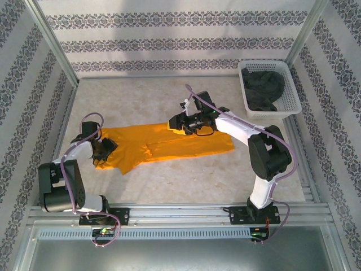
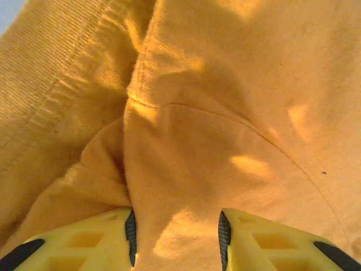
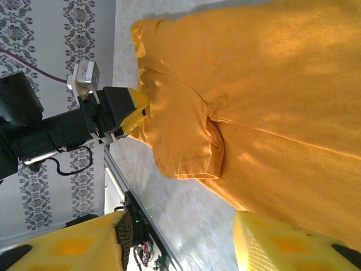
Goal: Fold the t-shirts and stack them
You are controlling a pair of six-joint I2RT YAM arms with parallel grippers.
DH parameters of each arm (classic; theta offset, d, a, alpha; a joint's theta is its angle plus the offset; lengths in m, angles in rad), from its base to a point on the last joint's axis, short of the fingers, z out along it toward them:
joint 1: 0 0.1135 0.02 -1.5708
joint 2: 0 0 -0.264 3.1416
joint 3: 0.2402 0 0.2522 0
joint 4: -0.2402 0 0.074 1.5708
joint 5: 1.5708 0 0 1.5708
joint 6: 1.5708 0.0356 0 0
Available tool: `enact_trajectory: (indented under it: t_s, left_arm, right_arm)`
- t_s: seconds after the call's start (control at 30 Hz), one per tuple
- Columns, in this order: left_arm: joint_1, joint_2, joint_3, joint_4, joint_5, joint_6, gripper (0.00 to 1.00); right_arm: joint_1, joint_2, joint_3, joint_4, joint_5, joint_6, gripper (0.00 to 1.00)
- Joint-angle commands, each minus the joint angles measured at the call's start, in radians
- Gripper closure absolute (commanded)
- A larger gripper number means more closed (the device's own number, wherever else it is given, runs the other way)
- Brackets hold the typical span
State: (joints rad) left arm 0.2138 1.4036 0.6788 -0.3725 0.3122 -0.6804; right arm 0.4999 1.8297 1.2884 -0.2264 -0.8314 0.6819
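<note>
The mustard-orange t-shirt lies spread across the middle of the table, its body to the right and a sleeve folded near the lower left. My left gripper sits on the shirt's left end. Its yellow fingers are open, and a bulge of orange cloth fills the gap between them. My right gripper hovers at the shirt's far edge, open, with bare tabletop between its fingertips and the orange t-shirt beside them. The charcoal grey t-shirt lies crumpled in the basket.
The white lattice basket stands at the back right against the patterned wall. Metal frame posts run along both sides, and a rail runs along the near edge. Bare tabletop lies behind and in front of the orange shirt.
</note>
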Motion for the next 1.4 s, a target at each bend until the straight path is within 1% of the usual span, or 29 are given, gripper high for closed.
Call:
enact_trajectory:
  t_s: [0.0,0.1,0.23,0.43,0.57,0.6,0.7,0.77,0.87,1.03,1.37]
  left_arm:
    - [0.01,-0.008,-0.004,0.026,0.037,0.018,0.58]
    - [0.009,-0.015,0.009,0.007,0.053,0.018,0.61]
    - [0.009,-0.014,0.022,-0.055,0.032,0.022,0.62]
    - [0.009,-0.011,0.025,-0.137,-0.013,0.055,0.61]
    - [0.006,-0.021,0.039,-0.168,-0.008,0.05,0.6]
    - [0.006,-0.024,0.05,-0.191,-0.02,0.052,0.61]
    - [0.006,-0.036,0.076,-0.263,-0.105,0.072,0.6]
    - [0.009,-0.045,0.085,-0.274,-0.126,0.088,0.6]
    - [0.012,-0.052,0.106,-0.274,-0.129,0.088,0.57]
    - [0.012,-0.033,0.13,-0.215,-0.101,0.068,0.57]
    - [0.013,0.077,0.127,-0.101,-0.063,0.06,0.63]
  right_arm:
    - [0.003,0.014,0.002,0.025,-0.009,0.007,0.49]
    - [0.004,0.022,0.006,0.027,-0.009,0.011,0.49]
    - [0.004,0.029,0.012,0.027,-0.008,0.013,0.49]
    - [0.003,0.033,0.015,0.03,-0.009,0.014,0.49]
    - [0.003,0.031,0.014,0.026,-0.008,0.013,0.49]
    - [0.003,0.031,0.014,0.024,-0.008,0.012,0.49]
    - [0.003,0.028,0.014,0.021,-0.005,0.01,0.49]
    - [0.003,0.028,0.014,0.02,-0.006,0.01,0.49]
    - [0.003,0.025,0.012,0.018,-0.004,0.008,0.49]
    - [0.003,0.023,0.009,0.017,-0.005,0.008,0.49]
    - [0.0,0.006,-0.009,0.014,-0.002,0.004,0.49]
